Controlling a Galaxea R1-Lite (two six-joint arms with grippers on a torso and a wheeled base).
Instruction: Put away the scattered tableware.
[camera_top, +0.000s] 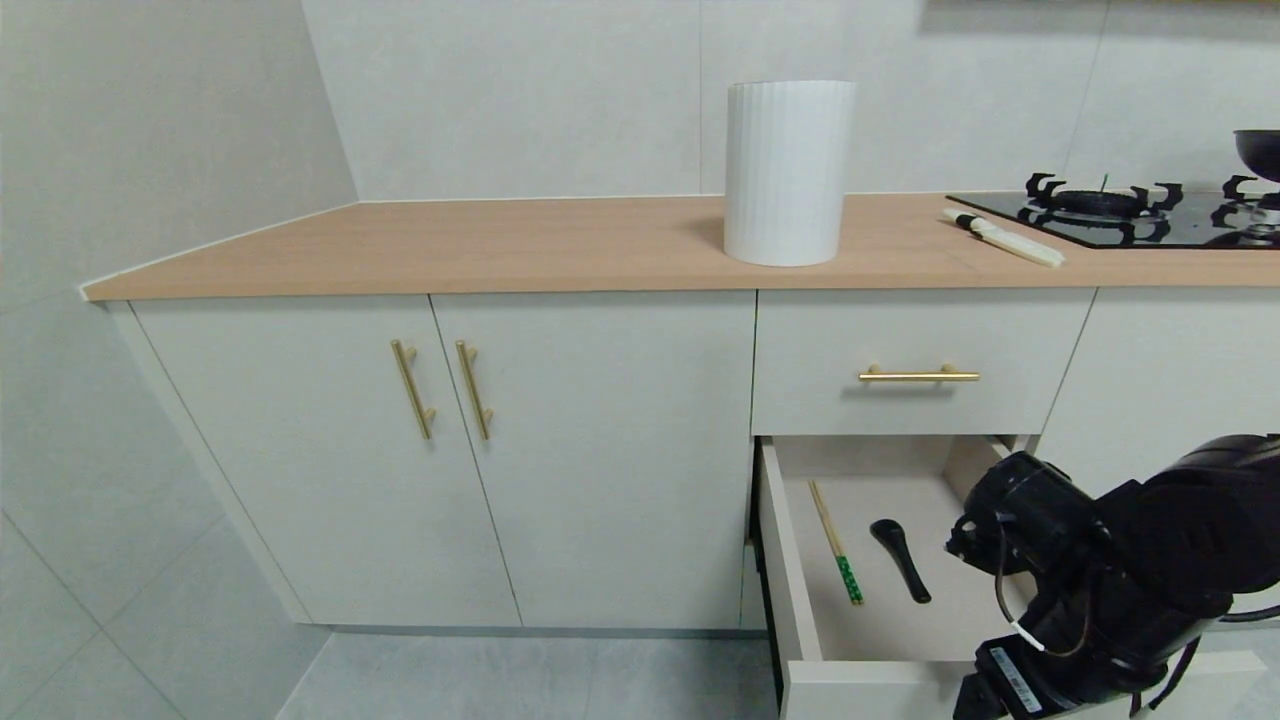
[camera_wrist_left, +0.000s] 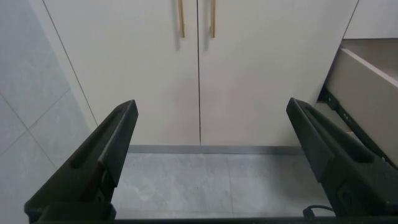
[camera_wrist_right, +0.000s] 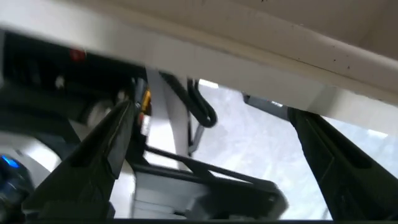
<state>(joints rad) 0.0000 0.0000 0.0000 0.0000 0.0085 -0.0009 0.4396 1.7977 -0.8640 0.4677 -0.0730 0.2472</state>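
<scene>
Right arm (camera_top: 1100, 580) is hanging over the front right corner of the open drawer (camera_top: 790, 560), its lower end being cut off at the picture's edge. Right gripper (camera_wrist_right: 211, 112) is gaping wide, fingers spread and holding nothing, and is pointing at a pale board edge; the dark parts beyond are proving hard to make out. Left gripper (camera_wrist_left: 210, 106) is gaping just as wide, empty, facing the cabinet doors (camera_wrist_left: 199, 62). Chopsticks (camera_top: 835, 555) and black spoon (camera_top: 900, 558) are lying near each other, not touching, on the drawer floor. Pale utensil (camera_top: 1003, 238), knife or chopsticks unclear, is lying on the counter (camera_top: 450, 245) beside the stove (camera_top: 1120, 215).
</scene>
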